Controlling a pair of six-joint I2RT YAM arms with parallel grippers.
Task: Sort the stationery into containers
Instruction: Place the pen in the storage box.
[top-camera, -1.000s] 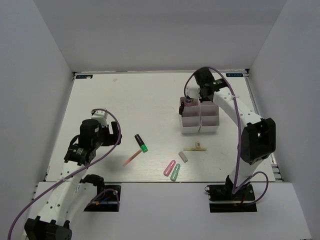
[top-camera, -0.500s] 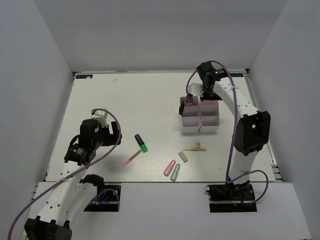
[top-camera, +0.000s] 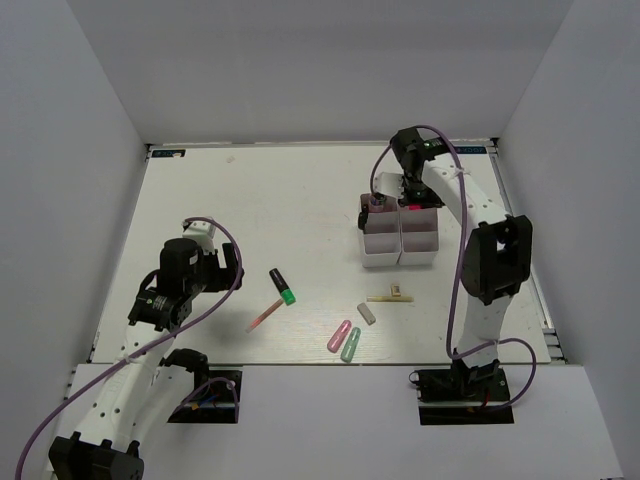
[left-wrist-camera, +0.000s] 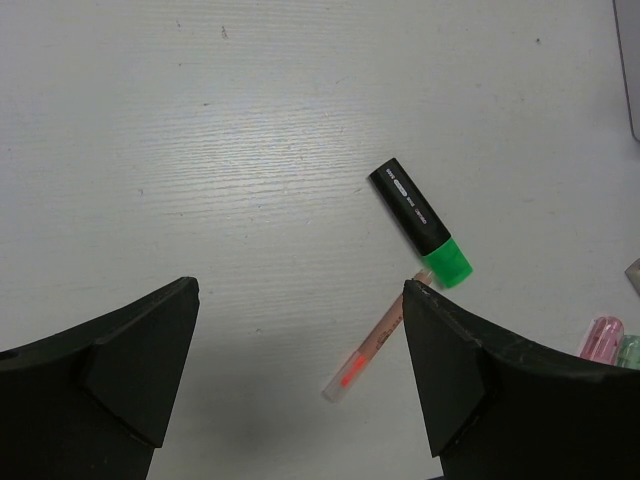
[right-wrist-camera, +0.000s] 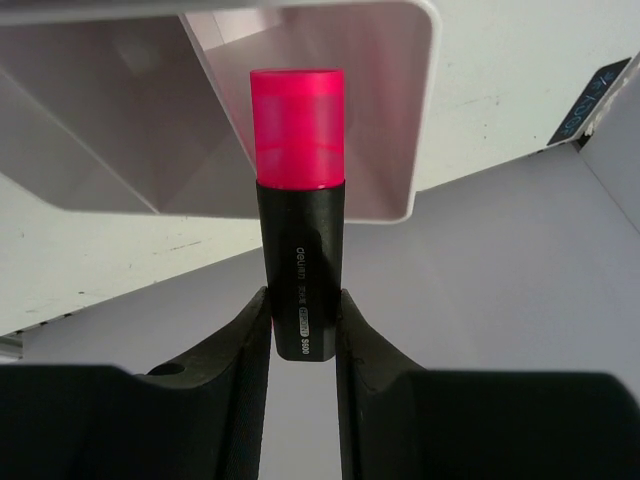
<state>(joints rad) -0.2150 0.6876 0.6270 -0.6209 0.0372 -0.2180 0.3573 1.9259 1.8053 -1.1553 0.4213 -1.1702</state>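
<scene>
Right fingers (right-wrist-camera: 250, 345) clamp the pink highlighter (right-wrist-camera: 298, 215) at the tray (right-wrist-camera: 425, 110)'s 12 o'clock end, left fingers (left-wrist-camera: 110, 350) apart; next should be lower, release.

White table (top-camera: 250, 200), plain grey-white walls (top-camera: 330, 60) on three sides, even light.

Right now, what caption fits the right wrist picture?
Right gripper holds a pink-capped black highlighter at a corner compartment of the white tray.

There are two black highlighters: the green-ended highlighter (top-camera: 282, 286) and the pink-ended highlighter (right-wrist-camera: 298, 210). There are three erasers: the pink eraser (top-camera: 339, 335), the green eraser (top-camera: 350, 344) and the grey eraser (top-camera: 367, 313). There is one thin pink pen (top-camera: 262, 317), one pale yellow clip (top-camera: 390, 296), and two joined trays (top-camera: 383, 258).
</scene>
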